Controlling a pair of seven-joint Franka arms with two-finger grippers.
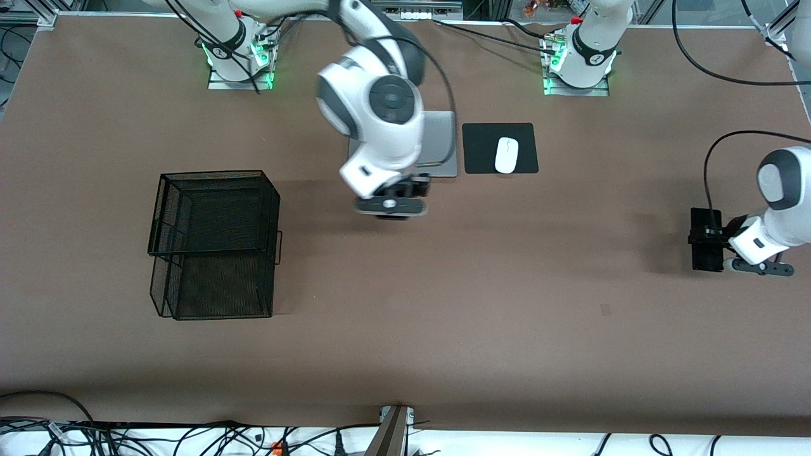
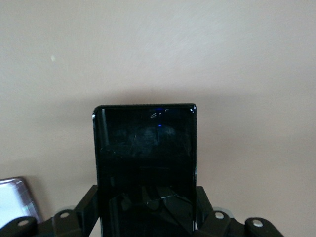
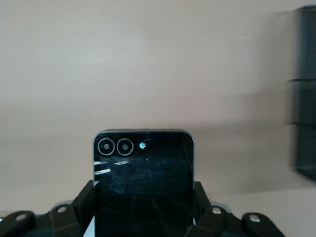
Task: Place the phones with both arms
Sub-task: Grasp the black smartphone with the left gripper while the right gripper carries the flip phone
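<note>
Phones: black flip phone [image 3: 143, 185] clamped in right gripper [image 1: 391, 206], frame centre, over bare table [image 1: 443, 304] beside laptop [image 1: 437, 145] edge. Slab phone [image 2: 145, 168] clamped in left gripper [image 1: 719, 239], right frame edge. Wire basket [image 1: 215, 244] mid-left, wide open tabletop between.

Long slim black slab phone [image 2: 145, 168]: glossy glass face, smudged and scratched, clamped between the fingers of the left pincer [image 1: 706, 239] above the brown bench at the left arm's end.

Small squarish black flip phone [image 3: 143, 185]: folded, twin round camera lenses near one corner, scuffed cover, gripped in the right pincer [image 1: 396, 201] over mid-bench.
</note>
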